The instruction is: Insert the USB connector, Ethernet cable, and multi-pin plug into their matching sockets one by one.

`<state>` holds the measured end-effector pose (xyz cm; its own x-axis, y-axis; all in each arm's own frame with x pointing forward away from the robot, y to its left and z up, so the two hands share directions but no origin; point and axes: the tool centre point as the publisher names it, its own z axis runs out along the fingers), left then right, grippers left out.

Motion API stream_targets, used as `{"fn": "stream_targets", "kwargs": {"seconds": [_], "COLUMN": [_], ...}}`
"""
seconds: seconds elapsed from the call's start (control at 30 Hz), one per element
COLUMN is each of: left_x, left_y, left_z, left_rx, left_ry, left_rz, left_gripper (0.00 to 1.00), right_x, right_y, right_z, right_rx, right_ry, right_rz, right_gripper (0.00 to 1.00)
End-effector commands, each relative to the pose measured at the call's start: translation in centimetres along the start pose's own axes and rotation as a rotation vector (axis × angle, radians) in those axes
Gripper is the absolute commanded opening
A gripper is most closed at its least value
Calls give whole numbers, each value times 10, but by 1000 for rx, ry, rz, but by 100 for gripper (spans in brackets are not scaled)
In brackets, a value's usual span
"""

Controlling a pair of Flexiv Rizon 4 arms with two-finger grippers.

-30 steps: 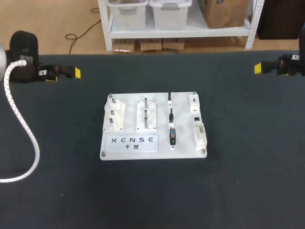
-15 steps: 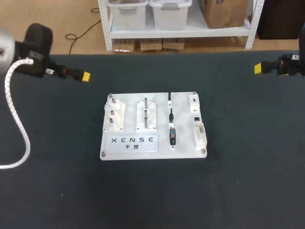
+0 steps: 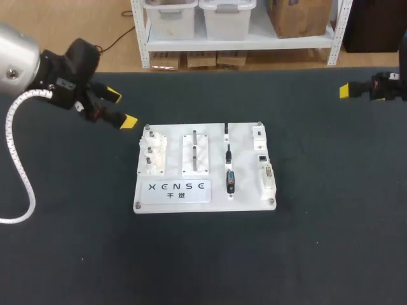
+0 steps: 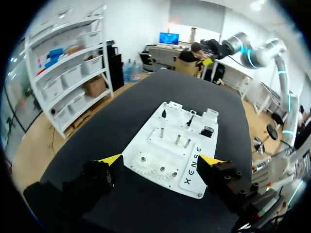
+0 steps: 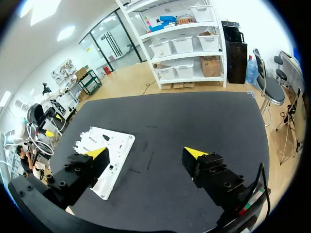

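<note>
A white board (image 3: 203, 190) lies at the middle of the black table. In a column on its right half sit a small black USB connector (image 3: 226, 131), an Ethernet plug (image 3: 227, 152) and a dark multi-pin plug (image 3: 230, 182). The sockets (image 3: 263, 157) line the board's right edge. My left gripper (image 3: 121, 109) hangs open just off the board's far left corner, nothing between its fingers; in the left wrist view the board (image 4: 194, 167) lies ahead of that gripper (image 4: 160, 161). My right gripper (image 3: 346, 91) stands open at the table's far right, well away from the board (image 5: 119, 143).
The board's left half carries white gear parts (image 3: 152, 155) and a block with metal pegs (image 3: 195, 152). A white spiral cable (image 3: 25, 159) hangs from my left arm over the table's left side. Bare black mat surrounds the board.
My left arm has swung from the far left edge rightward and nearer, towards the board's far left corner, with its gripper turned. The right arm and the board's parts have not moved.
</note>
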<state>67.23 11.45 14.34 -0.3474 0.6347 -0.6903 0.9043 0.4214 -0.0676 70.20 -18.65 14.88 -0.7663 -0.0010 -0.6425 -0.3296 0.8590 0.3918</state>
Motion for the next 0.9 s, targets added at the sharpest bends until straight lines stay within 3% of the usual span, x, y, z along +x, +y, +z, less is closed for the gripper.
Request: {"fn": "stream_targets", "kwargs": {"seconds": [0.03,0.47,0.9], "left_x": [-2,-6,-3], "left_y": [3,-28,-23], "left_z": [11,47,47], "left_rx": [201,329,263], "left_ry": [-40,-16,-16], "left_rz": [235,313,278], "left_gripper": [100,100,100], "right_x": [0,0,0], "right_y": [1,1,1], "right_z": [0,0,0], "right_rx": [4,4,4], "right_ry": [0,0,0], "right_rz": [0,0,0], "right_gripper": [100,100,100]}}
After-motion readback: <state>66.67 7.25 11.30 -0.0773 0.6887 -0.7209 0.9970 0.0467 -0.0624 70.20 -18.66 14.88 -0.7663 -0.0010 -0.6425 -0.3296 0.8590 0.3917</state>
